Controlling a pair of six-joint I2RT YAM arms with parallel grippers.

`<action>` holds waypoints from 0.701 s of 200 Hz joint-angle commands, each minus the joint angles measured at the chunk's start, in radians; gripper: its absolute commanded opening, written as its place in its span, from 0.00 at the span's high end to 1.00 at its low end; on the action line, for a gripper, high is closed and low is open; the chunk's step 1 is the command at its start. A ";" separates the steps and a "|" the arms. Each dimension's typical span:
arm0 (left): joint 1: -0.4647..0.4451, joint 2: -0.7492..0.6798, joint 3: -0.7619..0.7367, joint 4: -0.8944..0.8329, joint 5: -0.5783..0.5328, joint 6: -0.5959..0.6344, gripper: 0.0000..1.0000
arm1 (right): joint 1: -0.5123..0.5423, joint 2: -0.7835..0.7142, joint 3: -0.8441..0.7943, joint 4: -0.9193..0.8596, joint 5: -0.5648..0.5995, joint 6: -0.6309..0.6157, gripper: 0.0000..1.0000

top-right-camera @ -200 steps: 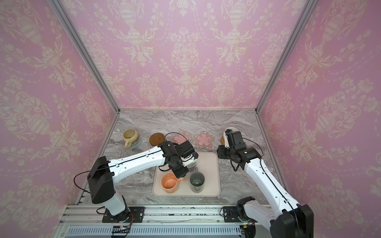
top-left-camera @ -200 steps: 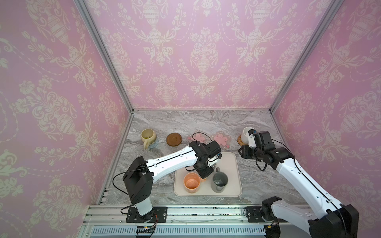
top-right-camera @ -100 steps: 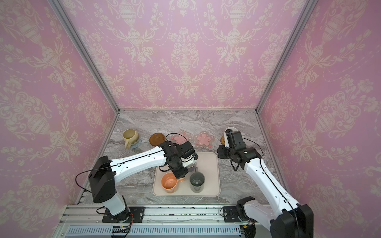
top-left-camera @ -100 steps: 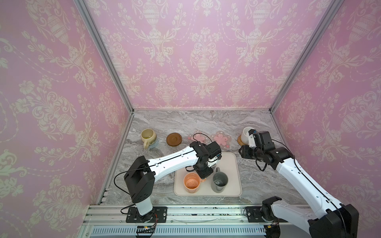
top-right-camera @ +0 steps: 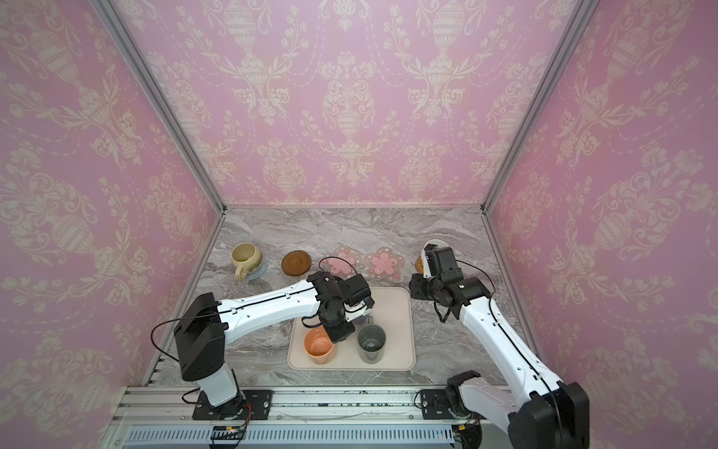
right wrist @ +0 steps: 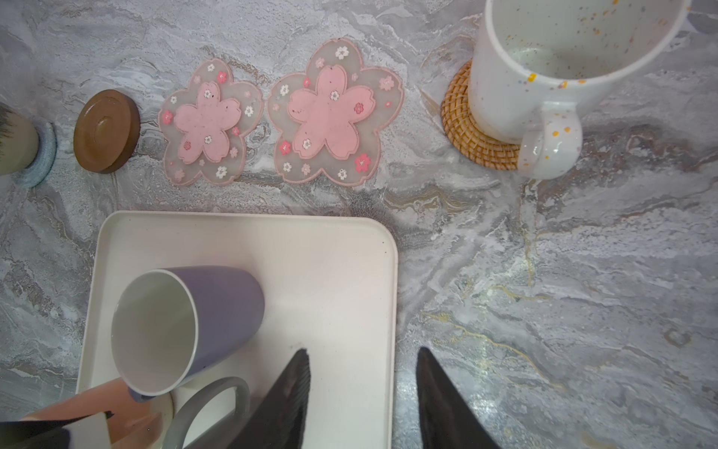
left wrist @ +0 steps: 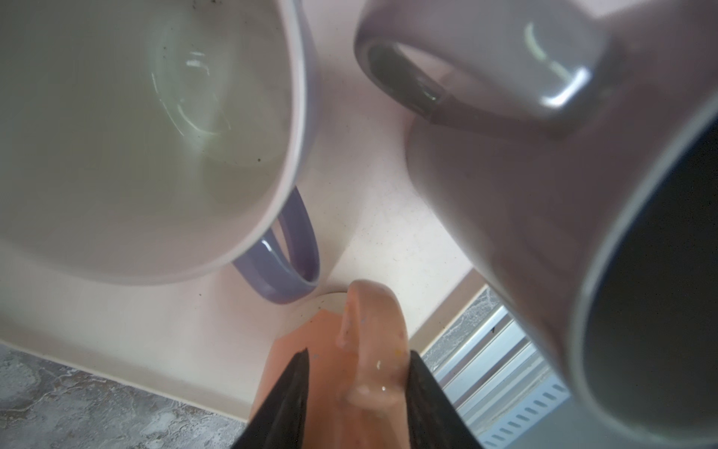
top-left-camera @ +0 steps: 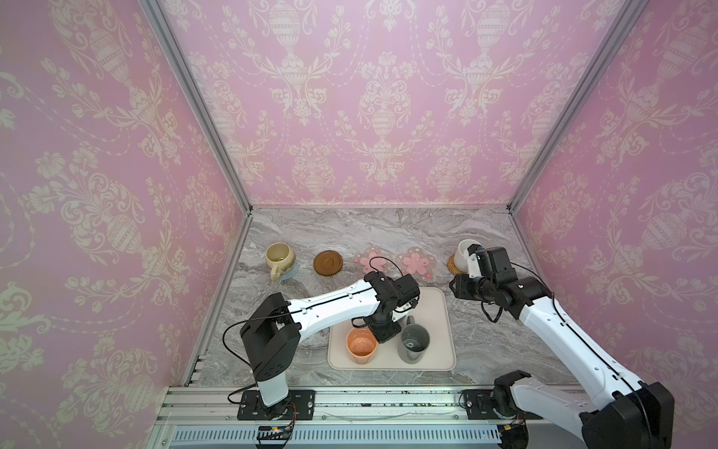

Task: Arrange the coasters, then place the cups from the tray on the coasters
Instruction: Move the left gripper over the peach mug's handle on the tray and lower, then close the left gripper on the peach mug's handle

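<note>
On the cream tray [top-left-camera: 431, 311] stand a peach mug [top-left-camera: 361, 346], a dark grey mug [top-left-camera: 415, 342] and a lavender mug [right wrist: 217, 307]. My left gripper [left wrist: 359, 355] is open, its fingers straddling the peach mug's handle [left wrist: 373, 330]. My right gripper [right wrist: 363, 353] is open and empty over the tray's far right rim. Along the back, the olive mug [top-left-camera: 279, 258] sits on the blue-grey coaster [top-left-camera: 291, 272]. Beside it lie the brown coaster [top-left-camera: 328, 263] and two pink flower coasters [top-left-camera: 369, 264] [top-left-camera: 417, 264], all bare. The white speckled mug [right wrist: 544, 70] sits on the rattan coaster [right wrist: 462, 124].
The lavender mug is mostly hidden under my left arm [top-left-camera: 338, 301] in both top views. Pink walls close in the marble table [top-left-camera: 388, 229] on three sides. An aluminium rail [top-left-camera: 369, 404] runs along the front edge.
</note>
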 commanded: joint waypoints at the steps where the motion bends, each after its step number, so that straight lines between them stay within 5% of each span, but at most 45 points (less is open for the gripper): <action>1: 0.013 0.003 -0.003 -0.002 -0.076 -0.012 0.57 | 0.006 -0.002 -0.006 -0.029 0.021 0.022 0.53; 140: 0.248 -0.088 -0.105 0.038 -0.128 -0.171 0.57 | 0.007 0.000 -0.002 -0.029 0.020 0.021 0.53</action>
